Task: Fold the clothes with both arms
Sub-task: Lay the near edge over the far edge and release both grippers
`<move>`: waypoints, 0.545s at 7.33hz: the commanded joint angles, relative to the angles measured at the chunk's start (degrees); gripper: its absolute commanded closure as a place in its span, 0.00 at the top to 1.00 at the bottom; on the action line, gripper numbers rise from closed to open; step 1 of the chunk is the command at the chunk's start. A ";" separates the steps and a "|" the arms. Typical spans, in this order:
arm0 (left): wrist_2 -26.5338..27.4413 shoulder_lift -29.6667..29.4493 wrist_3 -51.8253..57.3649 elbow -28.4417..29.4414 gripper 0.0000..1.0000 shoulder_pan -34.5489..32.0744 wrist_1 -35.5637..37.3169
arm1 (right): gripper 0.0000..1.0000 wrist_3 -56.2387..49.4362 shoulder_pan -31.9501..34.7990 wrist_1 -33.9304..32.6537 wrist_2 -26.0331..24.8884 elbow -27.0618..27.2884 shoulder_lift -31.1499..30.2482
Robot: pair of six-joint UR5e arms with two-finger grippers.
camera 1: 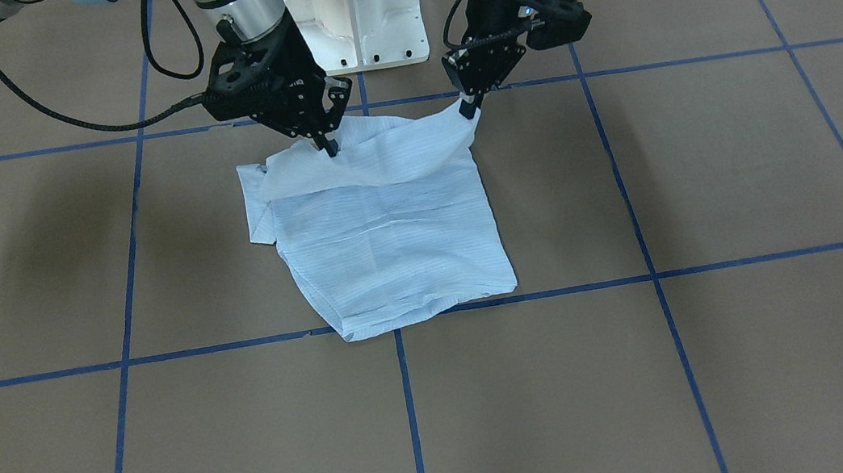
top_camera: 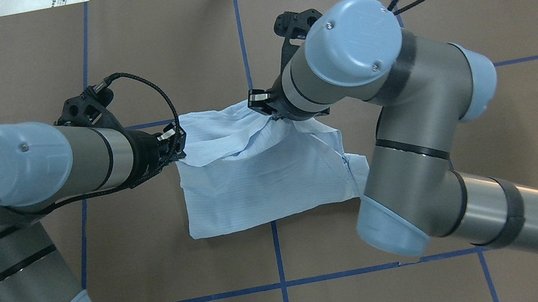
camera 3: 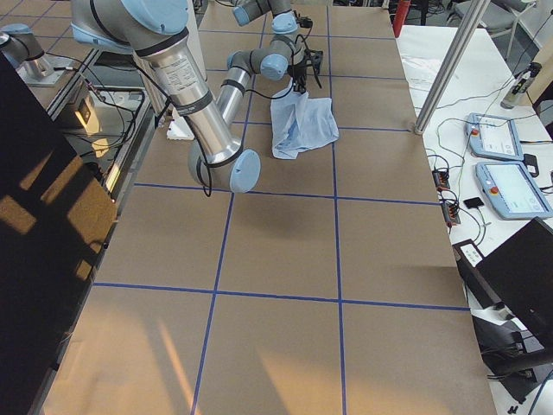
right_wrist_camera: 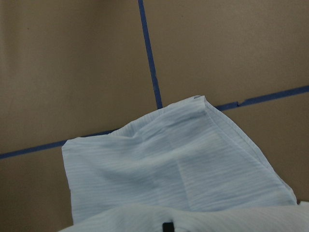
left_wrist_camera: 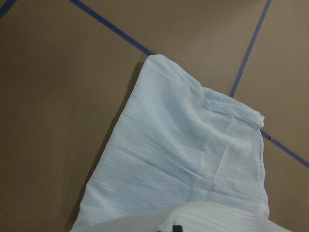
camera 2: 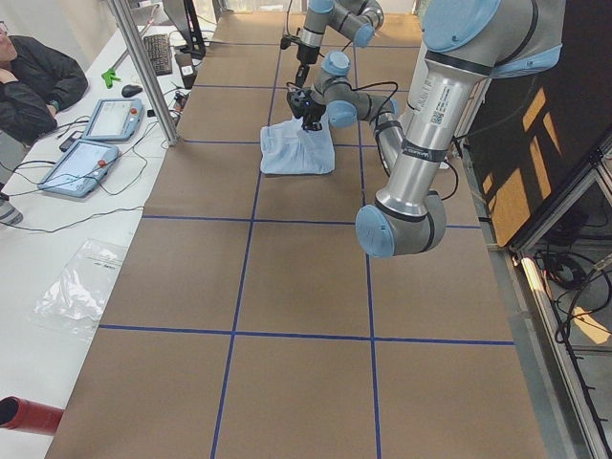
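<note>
Two black pairs, left fingers (camera 1: 467, 110) and right fingers (camera 1: 329, 149), each pinch the lifted edge of a thin light-blue striped shirt (camera 1: 390, 249) lying beneath them on the brown blue-taped counter (camera 1: 705, 166); white pedestal (camera 1: 356, 17) just behind.

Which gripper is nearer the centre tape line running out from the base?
Right. The right gripper pinches the shirt close beside the line; the left gripper holds the shirt farther off on the line's other side.
</note>
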 commanded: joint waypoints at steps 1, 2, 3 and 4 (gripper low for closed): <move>-0.13 -0.65 2.13 4.93 0.00 -2.81 -4.06 | 0.00 -1.64 1.67 4.96 0.04 -14.22 6.18; -0.13 -0.73 2.14 5.63 0.00 -3.60 -4.16 | 0.00 -1.64 2.37 6.91 0.13 -18.81 7.51; -0.13 -2.30 2.05 8.34 0.00 -3.79 -5.64 | 0.00 -1.73 2.73 7.37 0.21 -19.90 7.53; -0.04 -3.27 1.96 11.24 0.00 -3.79 -8.26 | 0.00 -1.73 2.73 7.46 0.30 -20.35 7.61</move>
